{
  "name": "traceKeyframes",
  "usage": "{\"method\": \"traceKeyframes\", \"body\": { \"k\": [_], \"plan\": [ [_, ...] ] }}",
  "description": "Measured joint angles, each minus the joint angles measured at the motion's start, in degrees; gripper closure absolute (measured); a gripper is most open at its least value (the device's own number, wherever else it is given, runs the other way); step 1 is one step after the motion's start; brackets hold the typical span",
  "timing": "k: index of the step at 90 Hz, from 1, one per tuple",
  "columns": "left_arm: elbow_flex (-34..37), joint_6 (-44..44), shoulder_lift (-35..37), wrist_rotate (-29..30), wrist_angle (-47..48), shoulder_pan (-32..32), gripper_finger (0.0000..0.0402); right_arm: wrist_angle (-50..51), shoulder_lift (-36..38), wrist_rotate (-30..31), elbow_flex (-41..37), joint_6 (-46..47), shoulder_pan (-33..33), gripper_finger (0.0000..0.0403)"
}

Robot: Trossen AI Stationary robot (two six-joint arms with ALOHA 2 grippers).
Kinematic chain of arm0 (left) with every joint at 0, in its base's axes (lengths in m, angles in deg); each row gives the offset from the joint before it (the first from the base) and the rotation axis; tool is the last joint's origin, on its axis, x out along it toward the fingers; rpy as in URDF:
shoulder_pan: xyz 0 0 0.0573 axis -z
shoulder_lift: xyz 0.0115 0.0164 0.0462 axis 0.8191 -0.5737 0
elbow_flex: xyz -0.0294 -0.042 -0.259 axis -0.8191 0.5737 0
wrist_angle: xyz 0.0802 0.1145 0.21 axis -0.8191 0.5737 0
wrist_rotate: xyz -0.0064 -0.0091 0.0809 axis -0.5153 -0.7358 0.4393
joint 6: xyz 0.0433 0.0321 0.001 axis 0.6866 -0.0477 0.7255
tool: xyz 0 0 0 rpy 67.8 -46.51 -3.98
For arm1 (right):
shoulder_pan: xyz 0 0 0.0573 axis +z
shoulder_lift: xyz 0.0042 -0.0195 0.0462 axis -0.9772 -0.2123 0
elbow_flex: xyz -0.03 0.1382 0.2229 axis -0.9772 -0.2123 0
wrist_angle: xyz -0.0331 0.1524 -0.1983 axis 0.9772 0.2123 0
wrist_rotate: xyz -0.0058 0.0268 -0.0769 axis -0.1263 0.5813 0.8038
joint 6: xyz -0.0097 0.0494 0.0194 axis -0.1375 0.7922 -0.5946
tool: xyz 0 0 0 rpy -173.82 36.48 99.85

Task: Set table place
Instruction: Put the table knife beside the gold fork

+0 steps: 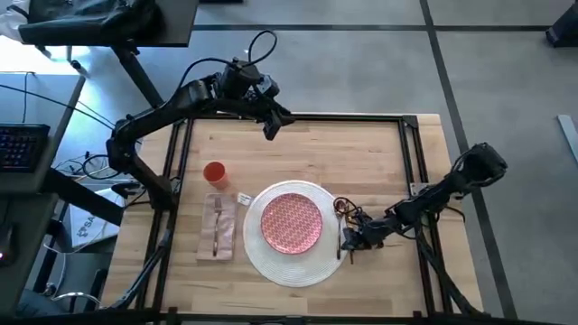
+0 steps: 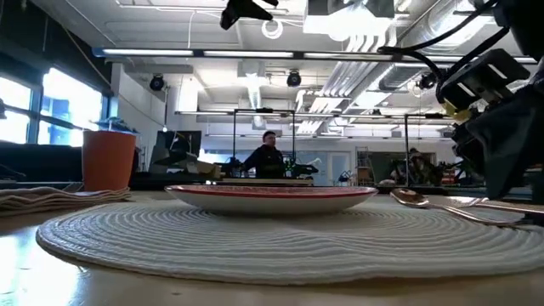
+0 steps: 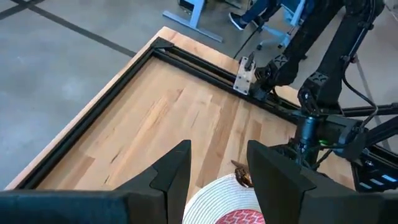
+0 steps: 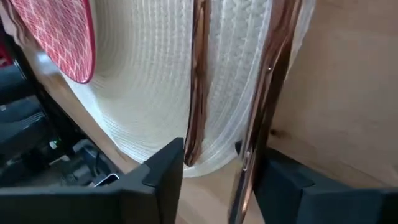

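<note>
Sitting centred on the white woven placemat (image 1: 293, 257), a red-patterned plate (image 1: 291, 222).

ahead of the left gripper (image 3: 214, 177)'s parted jaws lies bare table (image 3: 168, 118), open to its black frame. between the right gripper (image 4: 208, 177)'s jaws one piece of gold cutlery (image 4: 198, 81) blocks passage; another lies along one finger, both across the placemat (image 4: 149, 93).

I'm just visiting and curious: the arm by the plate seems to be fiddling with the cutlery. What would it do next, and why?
Probably close on the cutlery. The right gripper is open, its fingers either side of two gold cutlery pieces already lying across the placemat's edge beside the plate. The left gripper waits at the table's far side.
</note>
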Motion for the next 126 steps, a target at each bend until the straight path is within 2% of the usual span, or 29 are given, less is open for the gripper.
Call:
{"method": "traceKeyframes", "body": {
  "k": [31, 63, 104, 126],
  "plan": [
    [0.0, 0.02, -0.04, 0.04, -0.29, 0.0, 0.0264, 1.72, 1.26, -0.66, 0.04, -0.34, -0.88, 0.0203],
    [0.0, 0.11, -0.04, 0.11, -0.5, -0.01, 0.0264, -0.22, 1.41, -1.12, 0.07, -1.43, -0.94, 0.0131],
    [0.0, 0.51, -0.04, 0.1, -0.48, -0.02, 0.0264, 1.39, 6.75, -1.79, -0.09, 1.36, -2.64, 0.0127],
    [0.0, 0.55, -0.04, 0.07, -0.46, -0.02, 0.0264, 3.46, 7.09, -10.26, -0.03, 3.81, -4.55, 0.0127]
  ]
}}
